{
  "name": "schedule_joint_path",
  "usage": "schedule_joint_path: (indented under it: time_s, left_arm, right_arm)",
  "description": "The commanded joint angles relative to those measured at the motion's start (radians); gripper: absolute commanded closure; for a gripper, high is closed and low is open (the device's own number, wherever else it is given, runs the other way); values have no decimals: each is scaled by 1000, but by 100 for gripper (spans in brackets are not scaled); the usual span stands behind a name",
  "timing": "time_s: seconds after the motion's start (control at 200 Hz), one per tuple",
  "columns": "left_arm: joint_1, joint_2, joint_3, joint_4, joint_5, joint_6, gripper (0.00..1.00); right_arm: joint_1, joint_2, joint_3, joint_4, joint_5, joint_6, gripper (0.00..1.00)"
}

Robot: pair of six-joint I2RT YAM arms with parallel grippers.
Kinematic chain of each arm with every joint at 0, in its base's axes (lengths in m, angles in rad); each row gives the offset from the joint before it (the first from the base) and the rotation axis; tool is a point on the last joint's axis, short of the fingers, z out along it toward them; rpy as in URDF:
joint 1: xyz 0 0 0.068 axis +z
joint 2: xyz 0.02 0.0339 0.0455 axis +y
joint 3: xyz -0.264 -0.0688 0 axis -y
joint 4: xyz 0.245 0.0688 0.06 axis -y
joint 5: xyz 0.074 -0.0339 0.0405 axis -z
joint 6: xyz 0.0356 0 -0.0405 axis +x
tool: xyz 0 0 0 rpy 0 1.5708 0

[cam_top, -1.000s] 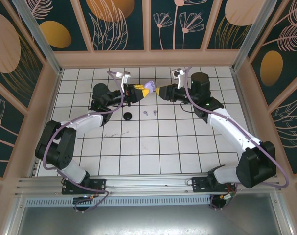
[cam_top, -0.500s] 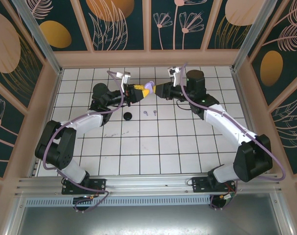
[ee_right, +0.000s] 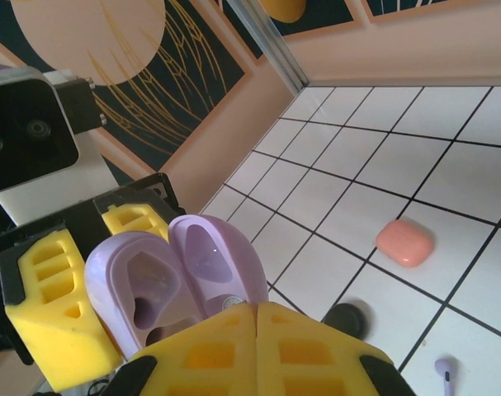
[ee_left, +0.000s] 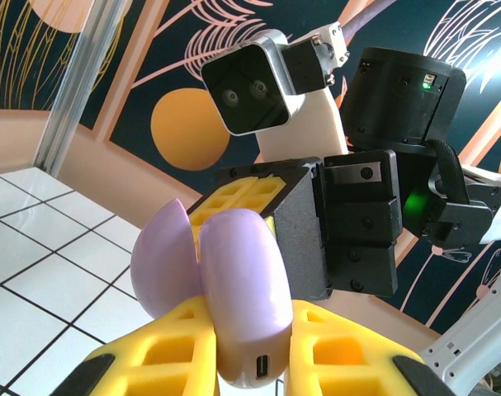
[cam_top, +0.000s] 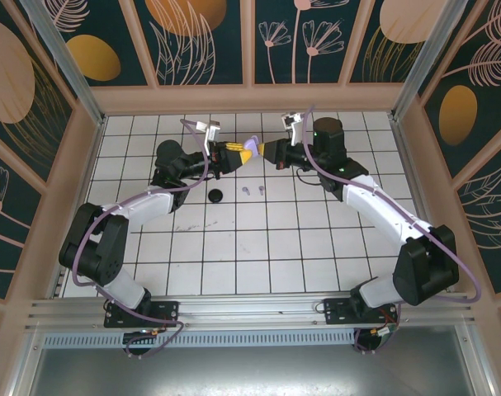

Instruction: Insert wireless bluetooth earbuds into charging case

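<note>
Earbuds (cam_top: 247,191): two tiny lavender ones with short stems. They lie side by side on the tiles near the middle of the table, not in any case. The second (cam_top: 260,190) is just right of the first.
Lavender case (ee_left: 238,289): smooth and shiny, round like an egg. Its lid is swung open, and there is a small slot on its bottom end. It is held up in the air over the far part of the table.
Left gripper (ee_left: 250,346): closed tight on the open case, with a blocky yellow pad full of square holes on each side.
Right gripper (ee_right: 257,318): its two yellow pads are pressed almost together. The tips sit right at the open case. I cannot tell if they pinch any part of it.
Salmon case (ee_right: 405,242): a smooth, round pebble shape, shut, lying on a white tile.
Black round thing (cam_top: 216,195): small and dark, on the tiles left of the earbuds.
Table (cam_top: 316,247): white square tiles with thin dark lines.
</note>
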Motion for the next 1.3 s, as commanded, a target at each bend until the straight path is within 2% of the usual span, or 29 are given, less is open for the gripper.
schedule_joint_path:
  time_s: [0.0,0.245,0.31,0.415,0.566,0.781,0.911,1.206,1.291]
  left_arm:
    - [-6,-2,28,38,24,-10,100]
    - [-6,-6,25,32,-1,-9,100]
    - [-7,-12,23,9,-29,8,78]
    - [-5,-29,19,-52,-76,65,55]
    - [-3,-82,31,-203,-117,194,41]
    - [9,-148,106,-506,-143,417,36]
    - [24,-135,205,-718,-112,551,34]
    - [32,55,566,-1328,79,897,32]
    - [31,138,674,-1526,94,1009,33]
  right_arm:
    - [10,0,48,21,-9,-2,100]
    - [11,-20,45,7,16,-8,100]
    - [10,-21,53,-14,42,-18,100]
    - [10,-23,70,-71,115,-48,100]
    - [2,-26,107,-169,203,-105,100]
    - [-2,-16,159,-274,286,-190,100]
    - [11,-10,181,-337,356,-266,100]
    - [103,27,243,-509,614,-535,100]
    - [134,28,241,-527,657,-577,100]
